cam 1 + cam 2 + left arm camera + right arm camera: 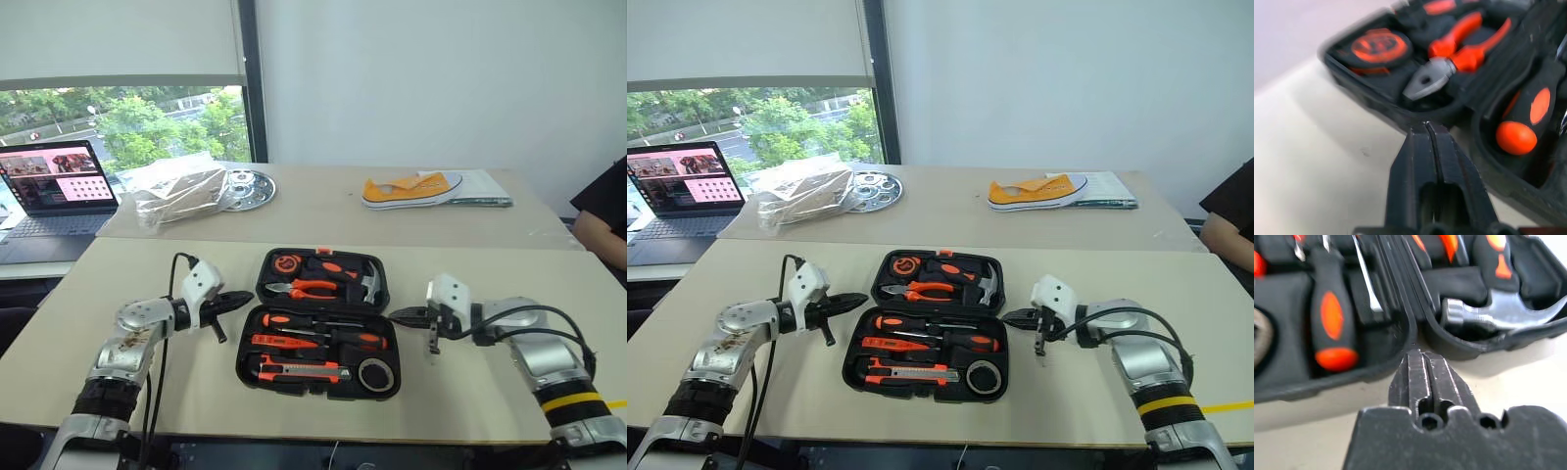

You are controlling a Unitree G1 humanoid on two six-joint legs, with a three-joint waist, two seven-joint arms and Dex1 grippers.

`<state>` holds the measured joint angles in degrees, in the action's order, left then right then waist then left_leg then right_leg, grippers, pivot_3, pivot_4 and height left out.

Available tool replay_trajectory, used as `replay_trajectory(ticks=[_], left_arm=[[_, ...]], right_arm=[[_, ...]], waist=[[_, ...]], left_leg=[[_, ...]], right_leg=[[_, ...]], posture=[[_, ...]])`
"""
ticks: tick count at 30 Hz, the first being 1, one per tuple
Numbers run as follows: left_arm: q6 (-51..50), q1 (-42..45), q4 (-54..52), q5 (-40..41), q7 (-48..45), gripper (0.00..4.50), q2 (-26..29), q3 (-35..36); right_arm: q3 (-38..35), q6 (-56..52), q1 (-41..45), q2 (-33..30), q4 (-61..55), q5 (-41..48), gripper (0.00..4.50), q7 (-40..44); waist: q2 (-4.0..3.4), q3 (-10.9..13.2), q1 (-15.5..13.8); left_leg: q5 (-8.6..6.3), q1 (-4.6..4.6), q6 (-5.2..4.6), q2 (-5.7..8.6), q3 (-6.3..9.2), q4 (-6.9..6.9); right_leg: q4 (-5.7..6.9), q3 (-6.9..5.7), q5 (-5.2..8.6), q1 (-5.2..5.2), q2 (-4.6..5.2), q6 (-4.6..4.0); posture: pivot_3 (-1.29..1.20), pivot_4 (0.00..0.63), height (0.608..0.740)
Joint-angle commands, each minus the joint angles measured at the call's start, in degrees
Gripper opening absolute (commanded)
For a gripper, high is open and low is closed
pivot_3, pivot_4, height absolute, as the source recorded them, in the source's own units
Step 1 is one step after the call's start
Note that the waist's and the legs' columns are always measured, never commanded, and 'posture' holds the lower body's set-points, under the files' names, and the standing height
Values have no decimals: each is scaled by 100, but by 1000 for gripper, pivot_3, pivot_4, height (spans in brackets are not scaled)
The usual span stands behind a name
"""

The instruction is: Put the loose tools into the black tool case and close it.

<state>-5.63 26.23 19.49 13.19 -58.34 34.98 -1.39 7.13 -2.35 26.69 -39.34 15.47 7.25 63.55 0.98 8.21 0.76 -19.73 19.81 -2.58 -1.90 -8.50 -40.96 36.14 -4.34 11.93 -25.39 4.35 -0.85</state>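
The black tool case lies open flat on the near table. Its near half holds the loose tools: two black-and-orange screwdrivers, a slim orange tester screwdriver, a utility knife and a black tape roll. The far half holds pliers and a hammer. My left gripper is shut and empty, pointing at the case's left side by the hinge line. My right gripper is shut and empty at the right side by the hinge.
On the far table lie a crumpled plastic bag, a metal disc and a yellow shoe on papers. An open laptop stands at far left. A person sits at the right edge.
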Motion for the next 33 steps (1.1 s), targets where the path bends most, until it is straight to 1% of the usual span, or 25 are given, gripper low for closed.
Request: replay_trajectory(ticks=[1, 7, 11, 14, 18, 20, 22, 23, 24, 25, 26, 27, 28, 29, 30, 31, 32, 33], left_arm=[[-134, 100, -168, -3, -226, 0, -15, -142], [-356, -1, -476, 44, -400, 0, -129, -334], [-550, -252, -851, 124, -407, 0, -69, -286], [-605, -467, -1057, 90, -347, 0, 23, -212], [-806, -743, -1312, 145, -236, 0, 183, 0], [-1166, -936, -1634, 496, -118, 0, 258, 416], [-1835, -1039, -1852, 386, 154, 515, 540, 531], [-2172, -1032, -1918, 566, 117, 624, 634, 637], [-2422, -1021, -1988, 777, 33, 1032, 717, 742], [-2684, -987, -2034, 999, -35, 1262, 781, 850], [-2972, -927, -2053, 1194, -84, 1697, 840, 939], [-3305, -810, -2042, 1338, -82, 1945, 914, 1002], [-3681, -632, -1971, 1399, -74, 2382, 1028, 983], [-3945, -509, -1930, 1444, -56, 2673, 1111, 959], [-4214, -308, -1836, 1429, -9, 3023, 1171, 858], [-4684, 30, -1647, 1448, 155, 3337, 1145, 772], [-5059, 342, -1483, 1439, 248, 3344, 1122, 638], [-5352, 610, -1328, 1450, 373, 3344, 1044, 584]], right_arm=[[29, 201, 234, 102, 155, -210, 11, -207], [172, 94, 174, 205, -85, -197, 11, -47], [177, -123, -47, 127, -565, -77, 11, 101], [126, -338, -196, 68, -864, -78, 11, 47], [-126, -589, -457, -43, -1173, -86, 11, -208], [-543, -593, -627, -128, -1274, 82, 11, -398], [-839, -1408, -711, -308, -1495, 520, 579, -269], [-933, -1444, -705, -359, -1525, 631, 697, -207], [-990, -1580, -698, -425, -1590, 757, 1075, -139], [-1063, -1715, -672, -447, -1664, 891, 1300, -134], [-1163, -1890, -609, -418, -1730, 1037, 1744, -207], [-1251, -2261, -512, -399, -1835, 1220, 1997, -310], [-1264, -2956, -363, -446, -1974, 1293, 2450, -537], [-1256, -3465, -262, -497, -2080, 1345, 2733, -712], [-1080, -4102, -112, -645, -2208, 1331, 3083, -790], [-797, -5116, 174, -826, -2270, 1479, 3400, -749], [-477, -5823, 433, -972, -2267, 1495, 3738, -722], [-277, -6275, 645, -1005, -2212, 1502, 4100, -763]], waist=[[0, 0, 6], [-2, 1, -23], [-3, 0, -11], [-4, 0, -5], [-4, 0, -4], [-4, 1, -4], [-4, 2, -5], [-5, 4, -5], [-5, 4, -6], [-5, 4, -8], [-5, 4, -8], [-4, 5, -10], [-5, 5, -9], [-4, 6, -8], [-4, 6, -7], [-4, 5, -10], [-5, 5, -21], [-4, 6, -27]], left_leg=[[0, 1, 0, 0, -3, -1], [0, 1, 0, 2, -10, -4], [0, 1, 0, 1, -2, -1], [0, 2, 0, -2, 6, 7], [0, 3, 0, -1, 6, 7], [0, 2, 1, -2, 7, 7], [-1, 4, 1, -2, 10, 6], [-1, 6, 1, -2, 12, 4], [-1, 5, 1, -1, 12, 1], [-1, 3, 1, -2, 14, -2], [0, -5, 2, -4, 16, -3], [1, -12, 3, -5, 16, -2], [2, -22, 5, -6, 16, -2], [3, -23, 7, -5, 15, -2], [4, -24, 8, -5, 14, -3], [6, -24, 10, -5, 13, -4], [8, -25, 11, -4, 12, -2], [8, -29, 10, -2, 12, -6]], right_leg=[[0, 0, 0, 0, 0, 0], [-6, -1, 2, 3, 6, 3], [-4, -1, 3, 3, 6, 5], [-1, -4, 7, 2, 3, 8], [-6, -6, 8, 3, 4, 9], [-7, -5, 8, 3, 6, 8], [-7, -4, 8, 0, 6, 8], [-7, -3, 8, -1, 7, 8], [-6, 1, 8, -2, 9, 8], [-5, 3, 8, 0, 8, 7], [-2, 3, 7, 7, 8, 5], [-1, 5, 7, 11, 8, 5], [2, 9, 7, 18, 8, 5], [5, 13, 6, 17, 8, 5], [10, 19, 4, 16, 8, 1], [12, 22, 1, 13, 8, -4], [14, 25, -1, 13, 8, -6], [20, 27, -1, 15, 10, -7]], posture=[[0, 150, 740], [0, 150, 740], [0, 150, 740], [0, 150, 740], [0, 150, 740], [0, 150, 740], [0, 150, 740], [0, 150, 740], [0, 150, 740], [0, 150, 740], [0, 150, 740], [0, 150, 740], [0, 150, 740], [0, 150, 740], [0, 150, 740], [0, 150, 740], [0, 150, 740], [0, 150, 740]])
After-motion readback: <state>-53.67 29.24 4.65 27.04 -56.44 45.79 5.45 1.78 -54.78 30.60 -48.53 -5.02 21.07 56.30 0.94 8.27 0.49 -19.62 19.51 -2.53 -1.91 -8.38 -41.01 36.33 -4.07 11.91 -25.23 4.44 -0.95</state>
